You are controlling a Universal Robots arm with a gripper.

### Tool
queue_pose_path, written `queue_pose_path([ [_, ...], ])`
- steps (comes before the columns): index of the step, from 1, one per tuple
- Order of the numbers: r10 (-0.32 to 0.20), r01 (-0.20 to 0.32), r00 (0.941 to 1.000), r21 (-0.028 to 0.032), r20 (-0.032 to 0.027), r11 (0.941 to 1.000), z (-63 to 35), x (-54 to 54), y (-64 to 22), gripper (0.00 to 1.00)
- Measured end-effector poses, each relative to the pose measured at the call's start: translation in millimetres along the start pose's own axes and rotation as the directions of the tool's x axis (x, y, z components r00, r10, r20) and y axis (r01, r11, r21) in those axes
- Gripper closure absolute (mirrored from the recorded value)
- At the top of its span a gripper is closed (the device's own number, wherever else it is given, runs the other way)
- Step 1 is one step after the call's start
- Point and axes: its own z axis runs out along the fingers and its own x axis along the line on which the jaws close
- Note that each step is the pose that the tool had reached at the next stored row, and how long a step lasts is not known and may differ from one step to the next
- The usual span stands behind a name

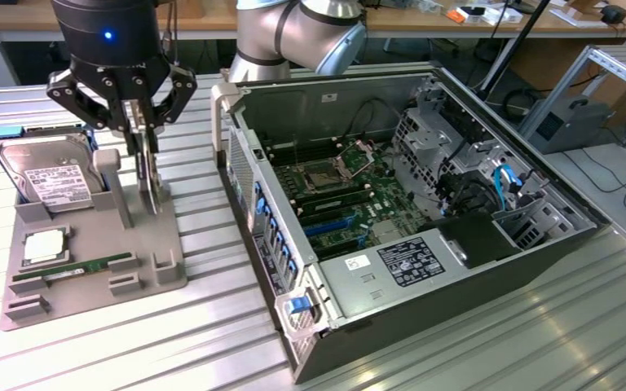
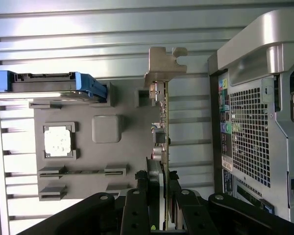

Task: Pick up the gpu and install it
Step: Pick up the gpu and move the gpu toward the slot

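Looking at the exterior view first, the tool [image 1: 140, 134] is hanging over the grey holder [image 1: 95, 285] at the exterior view's left of the tabletop [image 1: 509, 334]. Its jaws are standing narrow and are clamping the upper edge of the gpu [image 1: 150, 186]. The gpu is showing as a thin dark strip directly below the tool, and its long axis seems to be running about upright, in line with the fingers. I cannot tell whether its lower end is sitting in the holder or is just clear of it. The open computer case [image 1: 400, 244] is lying to the exterior view's right, just beside the holder. The hard drive [image 1: 46, 175] is carrying a white label and the power supply [image 1: 411, 262] a dark one, but neither is readable.

Turning to the wrist view, the gpu [image 2: 165, 127] is appearing edge-on between the fingers [image 2: 154, 191] of the tool [image 2: 164, 196], which are pressing on both its faces. It is stretching straight away from the tool tips and ending in the silver bracket [image 2: 164, 66]. The case's perforated wall [image 2: 250, 127] is standing close alongside. No writing is legible.
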Motion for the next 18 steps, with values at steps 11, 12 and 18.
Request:
queue_pose_path([
  [11, 0.0, 0.0, 1.0, 0.0, 0.0, 1.0, -2.5, 0.0, 0.1, 0.73],
  [12, 0.0, 0.0, 1.0, 0.0, 0.0, 1.0, -2.8, -0.1, 0.1, 0.73],
  [18, 0.0, 0.0, 1.0, 0.0, 0.0, 1.0, -4.4, -0.1, 0.1, 0.73],
])
